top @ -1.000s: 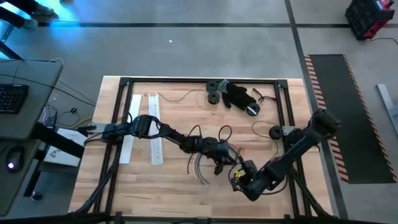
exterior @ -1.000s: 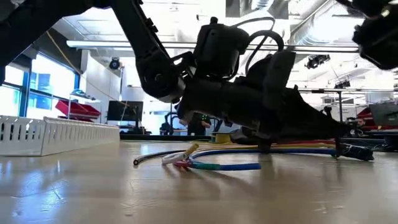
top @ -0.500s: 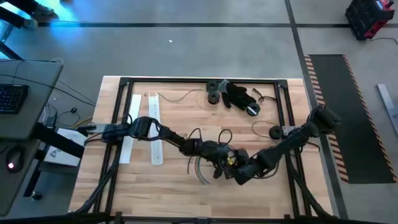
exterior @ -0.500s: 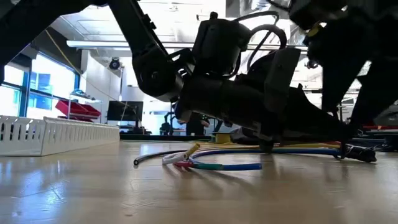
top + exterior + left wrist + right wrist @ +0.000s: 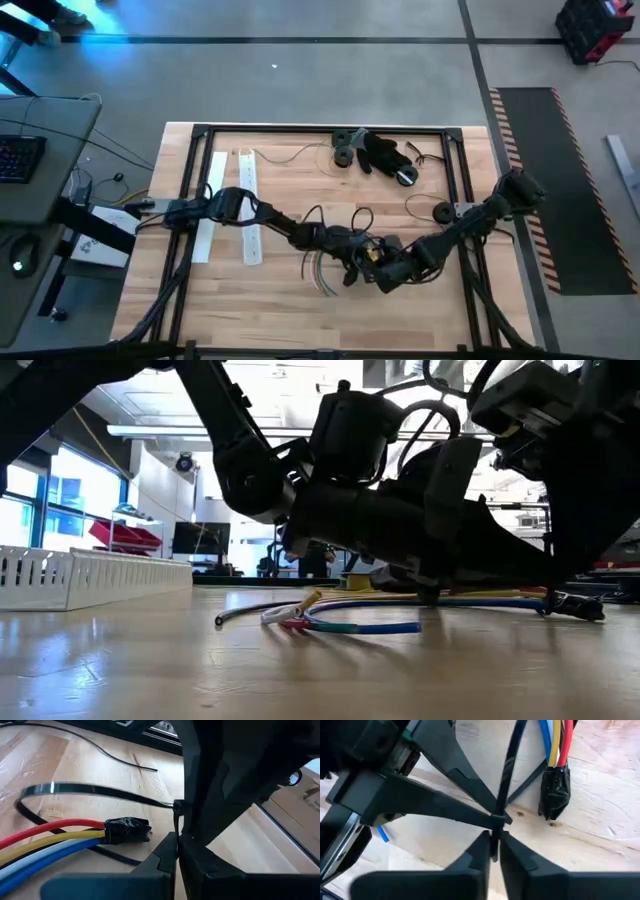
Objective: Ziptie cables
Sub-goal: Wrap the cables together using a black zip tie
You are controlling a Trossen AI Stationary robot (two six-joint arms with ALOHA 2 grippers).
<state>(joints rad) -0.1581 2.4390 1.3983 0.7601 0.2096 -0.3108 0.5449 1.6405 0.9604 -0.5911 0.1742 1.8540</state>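
Grippers meet at the middle of the pale wooden table (image 5: pixel 250 300), both clamped on the same thin black plastic ziptie (image 5: pixel 100 791). The left gripper (image 5: pixel 352 262), reaching in from the left arm, has its dark fingers pressed together on the strap's head end, and the right gripper (image 5: pixel 491 837) comes in from the opposite side with its two fingers pinched shut around the strap just next to it, so the tips of the two all but touch. From the pinch point the ziptie sweeps away in a flat open loop across the wood. Lying within that loop, just beyond the left gripper's fingertips, is the bundle of round flexible cables (image 5: pixel 55 837) in red, yellow, pale and blue, bound at one end by a lumpy wrap of black tape (image 5: pixel 127 830); the wrapped end rests on the table close beside both pairs of fingers (whether the strap actually touches it I cannot tell). Seen low across the table, the cables (image 5: pixel 350 622) curve loosely on the wood below the left arm, their free ends fanned out away from the grippers.
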